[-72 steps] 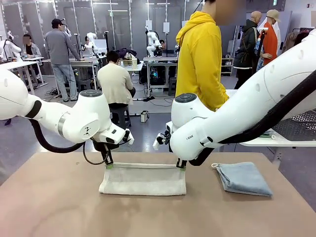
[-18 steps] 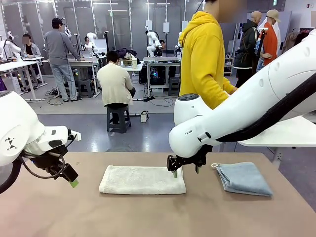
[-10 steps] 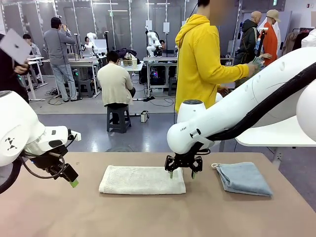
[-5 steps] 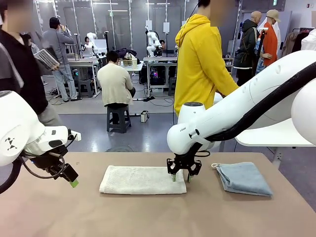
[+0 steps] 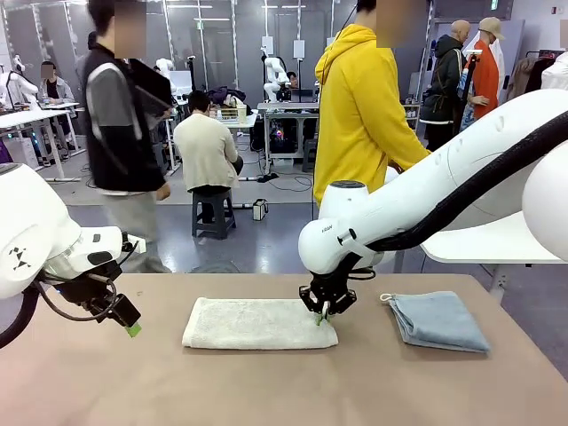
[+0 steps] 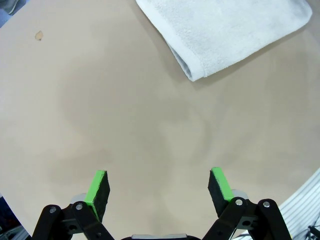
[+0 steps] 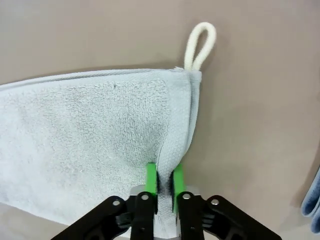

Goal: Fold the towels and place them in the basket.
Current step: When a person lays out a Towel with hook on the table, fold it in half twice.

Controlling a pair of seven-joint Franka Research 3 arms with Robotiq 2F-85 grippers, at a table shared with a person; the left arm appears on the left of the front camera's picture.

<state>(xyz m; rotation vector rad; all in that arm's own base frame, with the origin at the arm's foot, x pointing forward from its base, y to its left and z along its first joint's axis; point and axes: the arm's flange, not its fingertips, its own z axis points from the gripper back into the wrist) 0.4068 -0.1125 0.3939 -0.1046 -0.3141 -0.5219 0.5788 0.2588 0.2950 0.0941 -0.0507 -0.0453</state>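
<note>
A cream-white towel (image 5: pixel 253 323), folded into a long strip, lies flat in the middle of the table. My right gripper (image 5: pixel 323 314) presses down on its right end. In the right wrist view the green pads (image 7: pixel 151 181) of that gripper (image 7: pixel 163 182) are shut on a pinched ridge of the towel (image 7: pixel 85 135) near its loop (image 7: pixel 200 44). A light blue towel (image 5: pixel 437 319) lies folded at the right. My left gripper (image 5: pixel 127 321) hangs open over bare table at the left. In the left wrist view its fingers (image 6: pixel 97 190) stand wide, with the towel's corner (image 6: pixel 220 35) far ahead. The basket is out of view.
A person in a yellow hoodie (image 5: pixel 361 111) stands at the table's far side. Another person (image 5: pixel 124 142) walks past behind the left arm. The tan tabletop (image 5: pixel 266 390) has free room at the front. A white table (image 5: pixel 497 244) stands at the right.
My right gripper has come down onto the cream towel's right end and shut on a fold of it. The left arm has opened its gripper and moved up and away to the left. A person has walked across the background at left.
</note>
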